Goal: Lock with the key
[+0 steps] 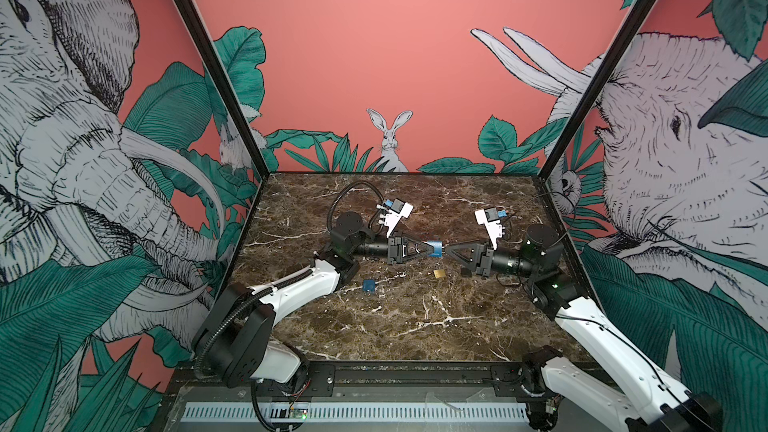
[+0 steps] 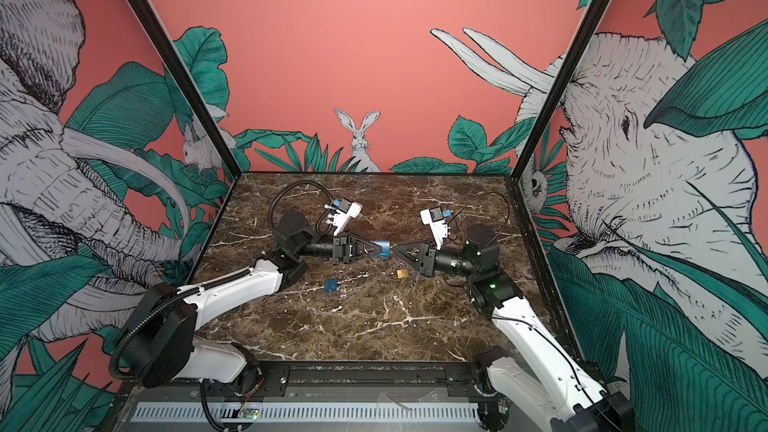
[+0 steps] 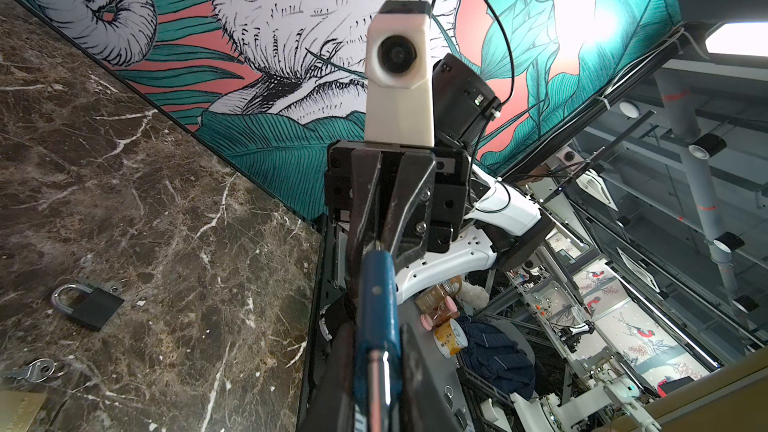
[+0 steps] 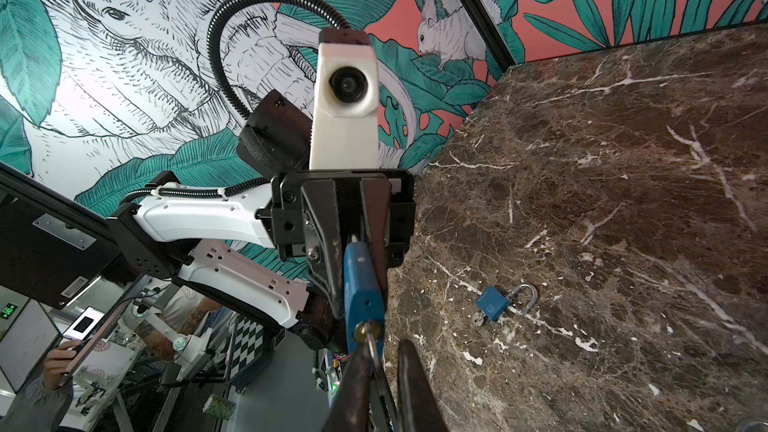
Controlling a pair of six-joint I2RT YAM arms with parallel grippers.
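Note:
In both top views my two grippers meet tip to tip above the middle of the marble table (image 1: 374, 338). My left gripper (image 1: 432, 248) (image 3: 376, 338) is shut on a blue padlock (image 1: 436, 248) (image 2: 383, 249) (image 3: 376, 297) and holds it in the air. The padlock's silver shackle points back toward the left wrist. In the right wrist view the padlock's (image 4: 360, 288) brass keyhole end faces my right gripper (image 4: 384, 351). A silver key (image 4: 371, 340) sticks in that keyhole. The right gripper's fingers (image 4: 353, 384) are closed narrowly on the key's head.
A second blue padlock (image 1: 368, 285) (image 4: 492, 303) lies on the table in front of the left gripper. A brass padlock (image 1: 439, 273) and a black padlock (image 1: 466, 273) (image 3: 89, 305) lie below the right gripper. Loose keys (image 3: 37, 369) lie near them. Printed walls enclose three sides.

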